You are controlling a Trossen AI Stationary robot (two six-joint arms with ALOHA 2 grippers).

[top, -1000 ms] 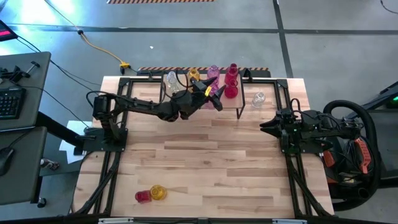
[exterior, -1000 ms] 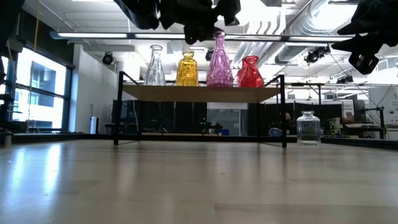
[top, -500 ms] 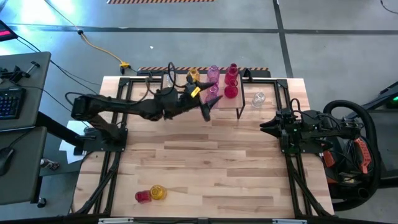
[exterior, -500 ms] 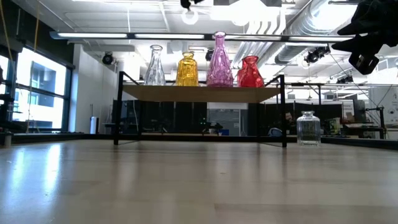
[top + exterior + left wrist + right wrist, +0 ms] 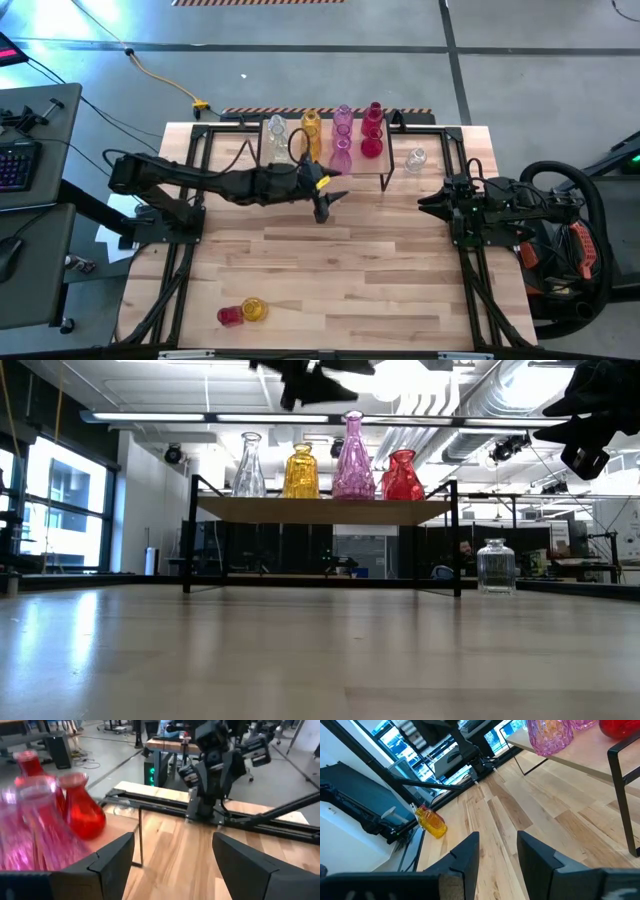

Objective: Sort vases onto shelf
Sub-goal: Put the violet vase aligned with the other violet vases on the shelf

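From above, I'm holding the left gripper (image 5: 322, 210) empty, fingers apart, near the shelf (image 5: 385, 166). In its wrist view, the vases (image 5: 82, 810) are standing close; swinging carelessly risks toppling them. The right gripper (image 5: 428, 204) is waiting, slightly open.

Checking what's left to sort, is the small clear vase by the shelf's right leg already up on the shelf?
No, the small clear vase stands on the table beside the shelf.

vases (image 5: 352, 457): glossy translucent glass | shelf (image 5: 320, 510): light matt wood, black metal legs | table (image 5: 330, 260): smooth wood planks
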